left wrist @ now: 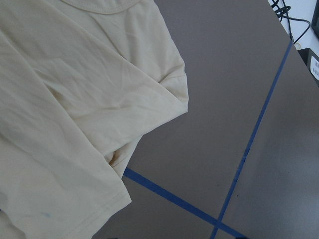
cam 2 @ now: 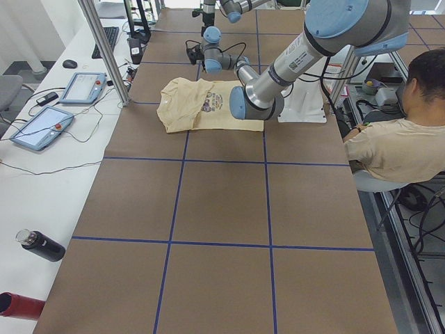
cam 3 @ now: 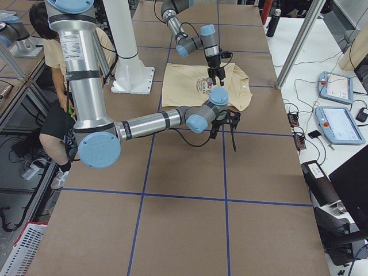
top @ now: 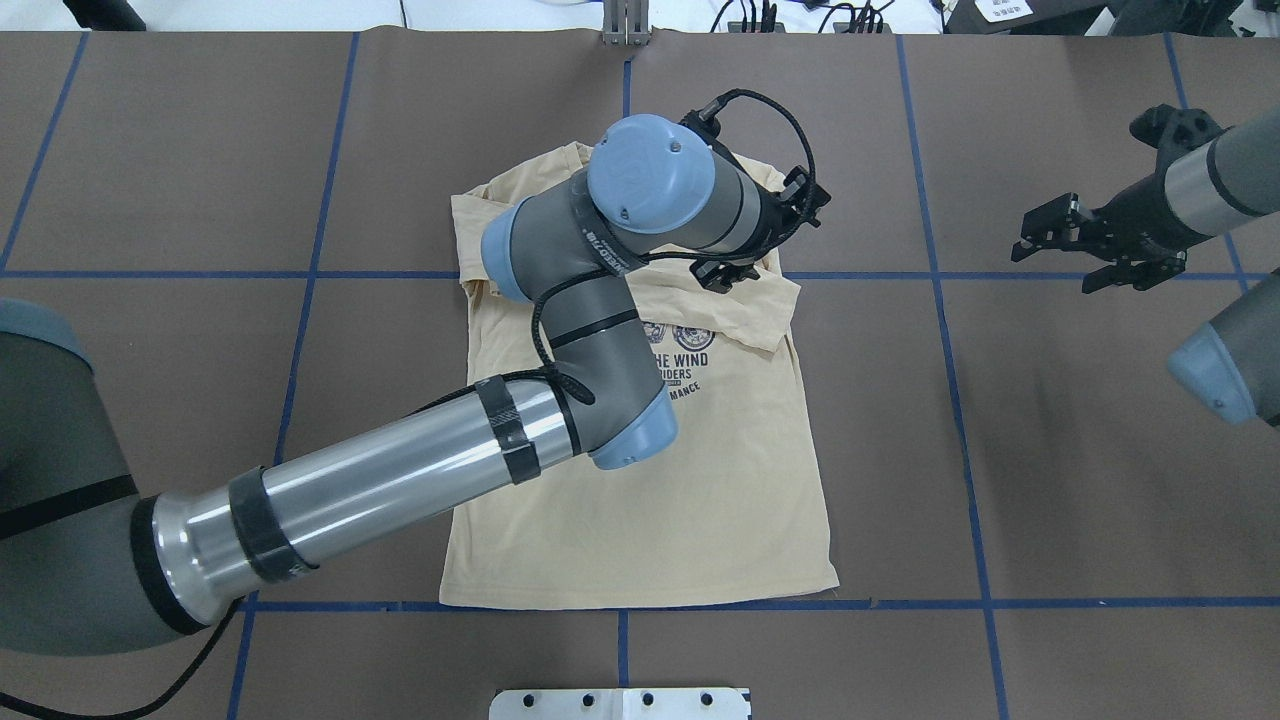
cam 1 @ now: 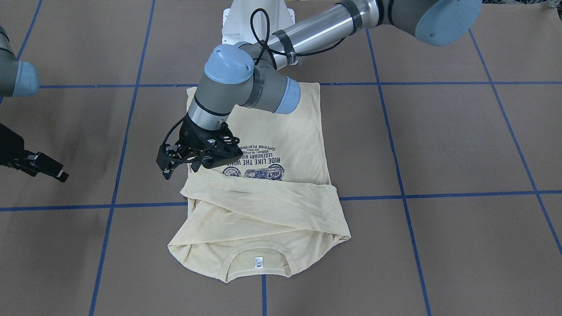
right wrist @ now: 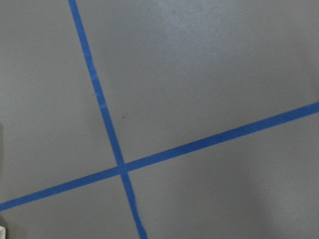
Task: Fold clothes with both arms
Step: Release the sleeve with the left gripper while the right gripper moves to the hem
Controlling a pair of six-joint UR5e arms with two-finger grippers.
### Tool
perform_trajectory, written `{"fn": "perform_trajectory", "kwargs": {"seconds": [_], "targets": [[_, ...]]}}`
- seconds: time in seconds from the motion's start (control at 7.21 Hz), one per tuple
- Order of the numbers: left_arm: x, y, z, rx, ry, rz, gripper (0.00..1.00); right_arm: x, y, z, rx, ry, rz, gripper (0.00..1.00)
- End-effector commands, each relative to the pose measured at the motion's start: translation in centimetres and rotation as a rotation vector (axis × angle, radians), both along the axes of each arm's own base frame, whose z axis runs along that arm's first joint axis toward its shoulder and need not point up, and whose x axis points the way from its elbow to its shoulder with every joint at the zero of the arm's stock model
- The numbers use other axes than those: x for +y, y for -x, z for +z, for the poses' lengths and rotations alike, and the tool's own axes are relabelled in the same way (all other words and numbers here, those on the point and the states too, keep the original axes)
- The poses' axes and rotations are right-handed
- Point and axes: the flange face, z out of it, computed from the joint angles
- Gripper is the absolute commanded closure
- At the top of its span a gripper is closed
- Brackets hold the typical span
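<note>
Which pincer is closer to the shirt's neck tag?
Left. The left pincer hangs over the T-shirt by its folded-over sleeve, on the robot's side of the neck tag. The right pincer is off the cloth, over the table.

T-shirt (top: 640, 520) on table (top: 1000, 450) (sleeves (cam 1: 263, 206) across chest); left gripper (cam 1: 181, 169) above; right gripper (top: 1055, 262) apart

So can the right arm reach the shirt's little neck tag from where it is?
Probably yes. The right gripper hangs open over bare table beside the T-shirt, with only the left gripper between them. The neck tag lies uncovered, and the left gripper is over the folded sleeves, away from it.
</note>
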Motion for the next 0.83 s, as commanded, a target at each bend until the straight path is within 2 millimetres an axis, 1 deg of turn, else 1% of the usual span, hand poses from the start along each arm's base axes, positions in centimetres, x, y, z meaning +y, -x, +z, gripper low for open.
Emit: {"fn": "perform_trajectory", "kwargs": {"seconds": [0.0, 0.14, 0.28, 0.42, 0.55, 0.69], "targets": [[1.6, 6.9, 6.5, -0.065, -0.132, 0.059, 0.14, 7.6, 8.2, -6.1, -0.027, 0.079, 0.118, 0.01], [1.6, 10.1, 9.1, -0.094, -0.181, 0.067, 0.14, 12.1, 12.0, -8.2, -0.038, 0.099, 0.196, 0.01], [-0.1, 13.1, 12.2, -0.127, -0.199, 0.081, 0.14, 17.1, 16.1, -9.5, -0.051, 0.114, 0.255, 0.02], [-0.7, 14.2, 14.3, -0.158, -0.224, 0.097, 0.15, 21.4, 19.5, -10.0, -0.056, 0.135, 0.298, 0.02], [-1.1, 14.6, 14.7, -0.166, -0.23, 0.091, 0.14, 24.5, 21.5, -10.0, -0.061, 0.15, 0.304, 0.03], [-1.3, 14.8, 14.6, -0.164, -0.229, 0.089, 0.15, 26.3, 22.3, -10.2, -0.073, 0.193, 0.294, 0.04]]}}
